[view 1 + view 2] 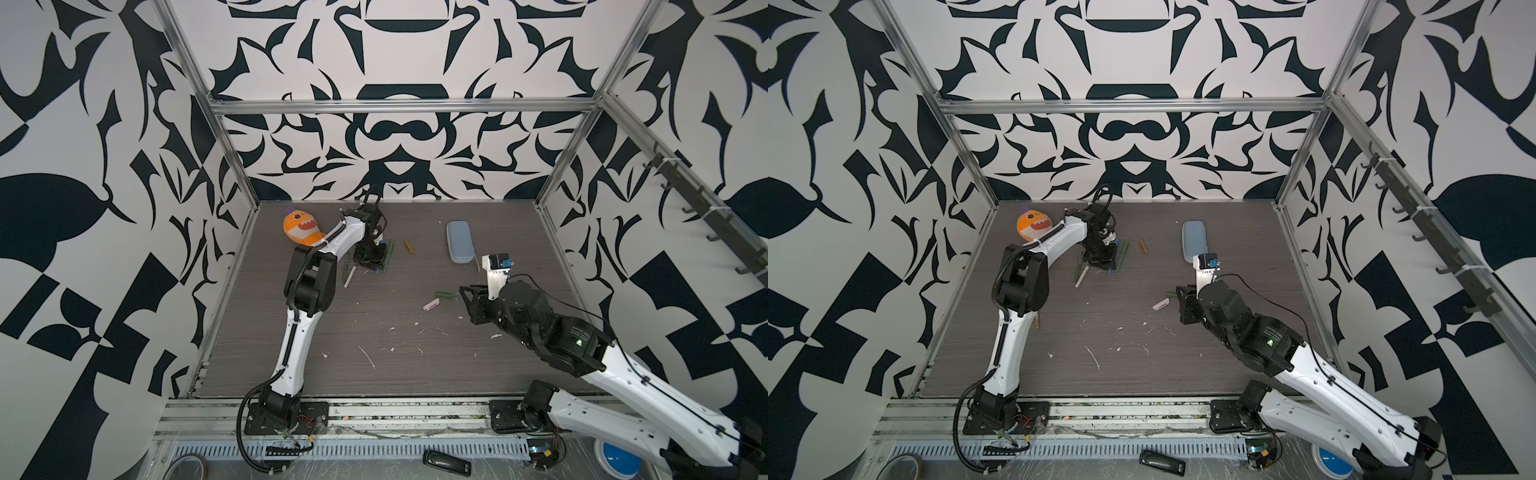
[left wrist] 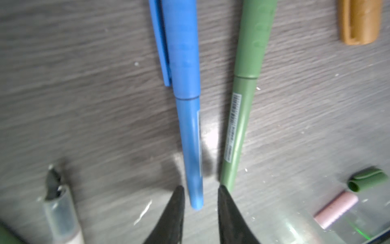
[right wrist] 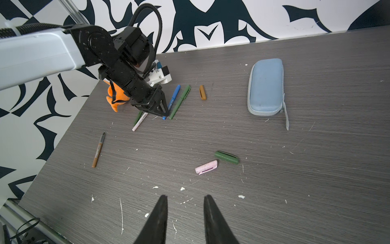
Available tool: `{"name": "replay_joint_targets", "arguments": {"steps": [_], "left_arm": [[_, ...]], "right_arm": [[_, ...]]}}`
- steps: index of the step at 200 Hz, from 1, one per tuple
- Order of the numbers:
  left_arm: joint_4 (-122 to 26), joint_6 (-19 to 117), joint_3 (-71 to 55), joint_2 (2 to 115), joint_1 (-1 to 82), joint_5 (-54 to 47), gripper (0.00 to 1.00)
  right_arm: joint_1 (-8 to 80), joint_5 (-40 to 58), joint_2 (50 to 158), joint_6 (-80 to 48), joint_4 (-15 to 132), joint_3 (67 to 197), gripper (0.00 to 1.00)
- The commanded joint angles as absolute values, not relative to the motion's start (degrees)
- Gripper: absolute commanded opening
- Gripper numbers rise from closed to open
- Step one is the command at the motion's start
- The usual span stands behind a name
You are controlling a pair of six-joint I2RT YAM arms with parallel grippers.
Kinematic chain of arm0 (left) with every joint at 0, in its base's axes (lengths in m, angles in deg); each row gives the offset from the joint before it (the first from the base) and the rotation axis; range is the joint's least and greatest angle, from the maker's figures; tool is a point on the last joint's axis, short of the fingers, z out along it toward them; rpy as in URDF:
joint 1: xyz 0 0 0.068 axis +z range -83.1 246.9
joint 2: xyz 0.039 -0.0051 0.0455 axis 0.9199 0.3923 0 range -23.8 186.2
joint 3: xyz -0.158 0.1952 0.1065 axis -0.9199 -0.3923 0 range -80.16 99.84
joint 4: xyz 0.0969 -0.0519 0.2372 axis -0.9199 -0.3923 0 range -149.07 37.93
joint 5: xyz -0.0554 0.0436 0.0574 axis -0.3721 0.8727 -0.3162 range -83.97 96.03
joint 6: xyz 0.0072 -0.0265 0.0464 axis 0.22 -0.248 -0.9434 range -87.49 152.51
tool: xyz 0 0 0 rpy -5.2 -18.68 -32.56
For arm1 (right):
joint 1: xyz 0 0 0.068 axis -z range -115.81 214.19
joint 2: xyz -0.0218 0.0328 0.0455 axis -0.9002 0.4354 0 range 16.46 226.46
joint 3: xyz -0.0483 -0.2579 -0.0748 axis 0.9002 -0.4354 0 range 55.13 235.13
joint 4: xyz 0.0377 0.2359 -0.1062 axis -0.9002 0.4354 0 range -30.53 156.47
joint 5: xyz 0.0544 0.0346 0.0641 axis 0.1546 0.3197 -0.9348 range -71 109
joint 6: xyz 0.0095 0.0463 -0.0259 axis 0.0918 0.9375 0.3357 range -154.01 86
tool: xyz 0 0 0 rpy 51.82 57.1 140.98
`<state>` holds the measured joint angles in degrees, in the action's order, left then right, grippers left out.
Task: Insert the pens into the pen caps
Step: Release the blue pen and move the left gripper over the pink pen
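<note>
At the far left the orange-brown pen (image 3: 98, 150) lies alone and uncapped, and next over I see the white-pink pen (image 3: 139, 122) beside a dark green pen (image 3: 137, 118). My left gripper (image 2: 200, 188) sits low over the table (image 3: 295, 169) with its jaws a little apart. The tail end of the blue pen (image 2: 187, 126), cap on, lies unclamped between the tips, with the green pen (image 2: 238, 126), also capped, just beside it and the orange-brown cap (image 2: 360, 23) further right. Right of the middle the pink cap (image 3: 206, 166) and green cap (image 3: 226, 157) lie close together ahead of my right gripper (image 3: 185, 197), whose jaws stand apart on nothing, and the pale blue case (image 3: 266, 86) lies beyond them.
</note>
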<state>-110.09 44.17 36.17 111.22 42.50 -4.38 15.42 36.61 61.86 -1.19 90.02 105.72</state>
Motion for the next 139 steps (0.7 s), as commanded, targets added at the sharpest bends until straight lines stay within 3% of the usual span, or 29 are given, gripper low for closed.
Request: {"name": "replay_joint_targets", "arguments": {"steps": [1,59,89,109,139], "left_arm": [[-112.2,42.7,36.1,103.8,42.4,-4.5,0.36],[-107.1,41.7,21.2,88.0,42.6,-0.5,0.37],[-103.2,40.7,9.3,81.5,44.2,3.3,0.34],[-102.0,38.7,6.2,81.0,45.1,4.6,0.33],[-104.1,36.4,8.6,85.9,45.4,5.3,0.3]], "right_arm": [[15.6,36.2,61.8,-0.9,89.1,107.1,0.33],[15.6,35.4,62.9,1.3,90.8,108.3,0.33],[15.6,35.9,63.2,2.3,92.8,108.9,0.22],[15.6,35.9,63.4,2.4,92.5,108.7,0.11],[15.6,35.7,64.8,2.5,92.1,109.4,0.12]]}}
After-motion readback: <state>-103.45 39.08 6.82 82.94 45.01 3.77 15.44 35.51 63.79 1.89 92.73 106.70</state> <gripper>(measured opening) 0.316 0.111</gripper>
